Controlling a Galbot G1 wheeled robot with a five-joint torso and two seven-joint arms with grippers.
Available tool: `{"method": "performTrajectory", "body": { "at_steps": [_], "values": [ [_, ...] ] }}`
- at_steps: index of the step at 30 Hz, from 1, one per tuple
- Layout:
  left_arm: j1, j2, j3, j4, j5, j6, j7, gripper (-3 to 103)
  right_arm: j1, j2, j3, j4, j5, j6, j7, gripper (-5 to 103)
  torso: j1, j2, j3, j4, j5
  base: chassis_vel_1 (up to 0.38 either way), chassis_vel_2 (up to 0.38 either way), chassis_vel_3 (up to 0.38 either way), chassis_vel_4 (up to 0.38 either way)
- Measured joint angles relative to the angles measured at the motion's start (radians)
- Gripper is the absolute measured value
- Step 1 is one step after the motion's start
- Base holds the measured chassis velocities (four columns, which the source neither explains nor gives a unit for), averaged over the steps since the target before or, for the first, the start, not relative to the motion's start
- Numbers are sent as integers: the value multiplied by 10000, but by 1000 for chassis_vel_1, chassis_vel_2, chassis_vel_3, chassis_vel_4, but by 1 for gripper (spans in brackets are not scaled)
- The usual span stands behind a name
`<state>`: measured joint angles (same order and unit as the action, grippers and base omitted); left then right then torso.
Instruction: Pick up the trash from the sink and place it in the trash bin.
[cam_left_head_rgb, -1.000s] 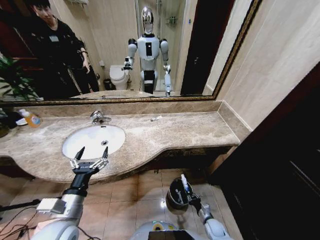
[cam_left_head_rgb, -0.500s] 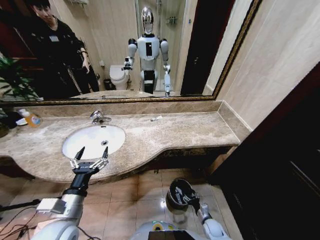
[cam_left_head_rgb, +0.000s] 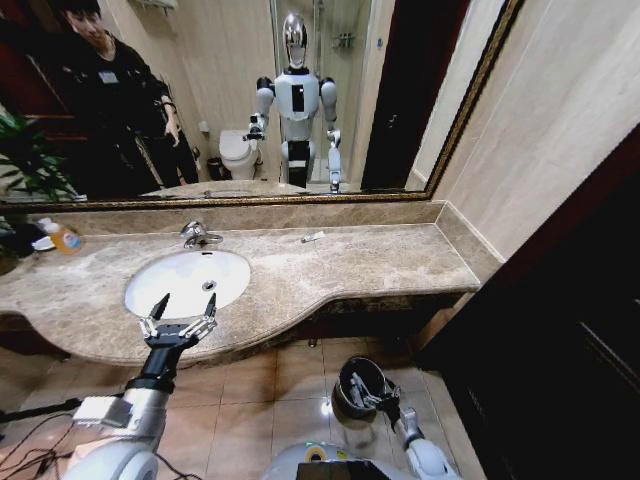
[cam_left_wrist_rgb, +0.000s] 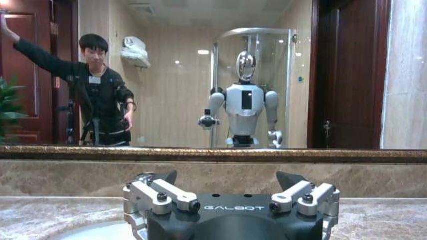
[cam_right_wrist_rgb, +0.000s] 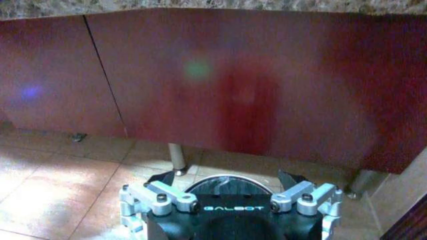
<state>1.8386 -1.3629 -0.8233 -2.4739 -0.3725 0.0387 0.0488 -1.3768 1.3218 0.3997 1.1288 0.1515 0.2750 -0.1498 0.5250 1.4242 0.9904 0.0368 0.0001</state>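
The right gripper (cam_left_head_rgb: 362, 392) hangs spread wide and empty directly over the trash bin (cam_left_head_rgb: 350, 398) on the floor. The left gripper (cam_left_head_rgb: 180, 312) is spread wide at the bench's front edge, just beside the sink (cam_left_head_rgb: 190, 280).

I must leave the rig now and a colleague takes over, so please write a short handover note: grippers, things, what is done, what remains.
Left gripper: open, empty, hovering at the front rim of the oval white sink.
Right gripper: open, empty, low over the small round black trash bin on the floor tiles.
Done: no trash shows in the basin from the head view. Some pale trash lies inside the bin.
Left: one small white tube-like piece lies on the beige-brown marble counter near the mirror, outside the basin; check whether it counts.
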Motion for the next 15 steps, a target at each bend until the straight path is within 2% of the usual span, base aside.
{"method": "performTrajectory", "body": {
  "at_steps": [6,8,12,15],
  "values": [
    [0,0,0,0,0,0,0,100,-530,-656,-238,1344,441,-303,367,100,0,0,0,0,1,0,0,0,0],
    [0,0,0,0,0,0,0,100,-960,-1036,-263,2430,909,-520,461,100,0,0,0,-1,-2,0,0,0,0],
    [0,0,0,0,0,0,0,100,-1450,-1404,-23,3784,1218,-479,437,100,0,0,0,0,1,0,0,0,0],
    [0,0,0,0,1,0,0,100,-1912,-1517,455,4903,1446,-535,89,100,0,0,0,1,-3,0,0,0,0]
  ]
}}
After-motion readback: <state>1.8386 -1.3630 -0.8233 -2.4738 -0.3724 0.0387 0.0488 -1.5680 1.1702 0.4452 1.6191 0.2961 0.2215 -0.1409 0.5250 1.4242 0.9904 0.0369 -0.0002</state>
